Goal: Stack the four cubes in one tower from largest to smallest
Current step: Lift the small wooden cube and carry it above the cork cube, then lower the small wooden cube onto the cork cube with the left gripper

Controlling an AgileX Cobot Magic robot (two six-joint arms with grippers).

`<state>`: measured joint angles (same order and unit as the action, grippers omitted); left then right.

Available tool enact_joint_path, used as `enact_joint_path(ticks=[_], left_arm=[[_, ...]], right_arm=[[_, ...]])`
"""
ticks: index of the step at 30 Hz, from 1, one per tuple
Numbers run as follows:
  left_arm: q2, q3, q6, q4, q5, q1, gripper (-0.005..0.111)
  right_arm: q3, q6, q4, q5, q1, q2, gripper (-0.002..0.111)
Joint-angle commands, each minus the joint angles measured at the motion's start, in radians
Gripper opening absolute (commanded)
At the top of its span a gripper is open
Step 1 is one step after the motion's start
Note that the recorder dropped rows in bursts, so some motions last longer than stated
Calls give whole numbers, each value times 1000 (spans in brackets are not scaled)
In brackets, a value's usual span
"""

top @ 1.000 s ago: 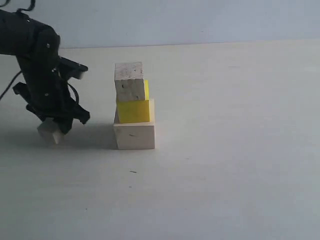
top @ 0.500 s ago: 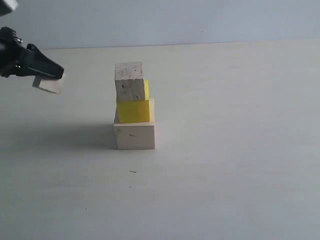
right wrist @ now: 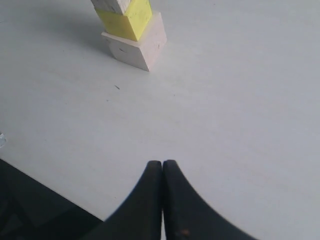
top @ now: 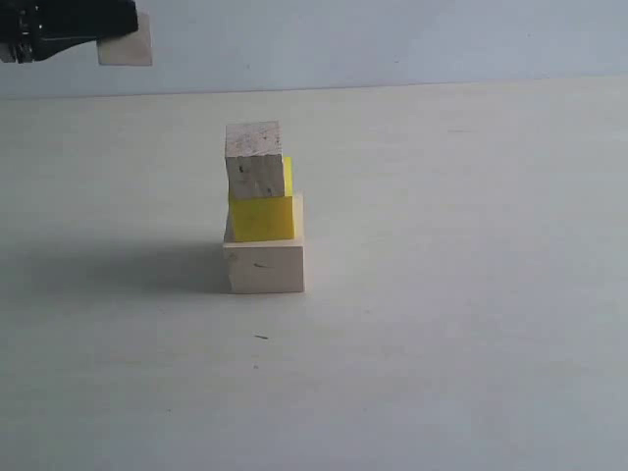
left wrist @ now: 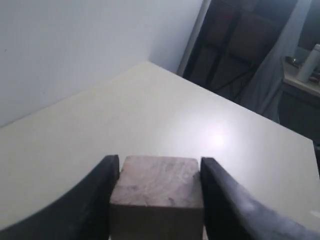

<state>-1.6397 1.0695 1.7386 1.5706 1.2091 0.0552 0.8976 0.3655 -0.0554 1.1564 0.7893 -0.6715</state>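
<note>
In the exterior view, the left gripper is holding the white cube high in the far left corner, above the level of the tower's top. A second ago it was crouching low on the table just left of the tower with that cube between its fingers. Half a second ago it was already partway up. So the lift is done and the cube is now travelling well clear of the table. The tower is standing three high and has not shifted: the pale cube at the base, the yellow cube on it, and the tan cube on top. The tan cube is sitting a little toward the left, so a strip of yellow is showing beside it on the right.

In the left wrist view, the two dark fingers are pressing against opposite faces of the white cube, partway open and clamped on it, with bare table beyond.

In the right wrist view, the right gripper is hanging over the table with its fingers closed together and gripping nothing. The tower's lower part is showing well apart from it.

Judging by this, only the last placement is remaining. The white cube probably has height enough to pass sideways over the tan one. The offset top block is likely calling for a centred, gentle set-down.
</note>
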Motion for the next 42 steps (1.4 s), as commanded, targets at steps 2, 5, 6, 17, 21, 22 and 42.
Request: enact_joint_path(ticks=[2,5,6,17,21,22,42], left_arm=[[10,-3,149,117,12,-165,0],[10,-3,231,140,12,-226,0],[10,-3,270,140,12,-238,0],[-117,23,347,141,12,-242,0],[-130,27,356,148,12,-242,0],[-136,27,356,148,12,-242,0],[-199,27,356,122,12,-246,0]], right_arm=[[-4,-7,-7,-4,2,8,0],[-4,-7,-4,-4,2,8,0],[-4,-7,-4,-2,2,8,0],[-4,-3,4,-2,2,8,0],[-4,-1,3,-7,2,8,0],[-4,-1,3,-9,2,8,0],[-4,-1,3,-11,2,8,0]])
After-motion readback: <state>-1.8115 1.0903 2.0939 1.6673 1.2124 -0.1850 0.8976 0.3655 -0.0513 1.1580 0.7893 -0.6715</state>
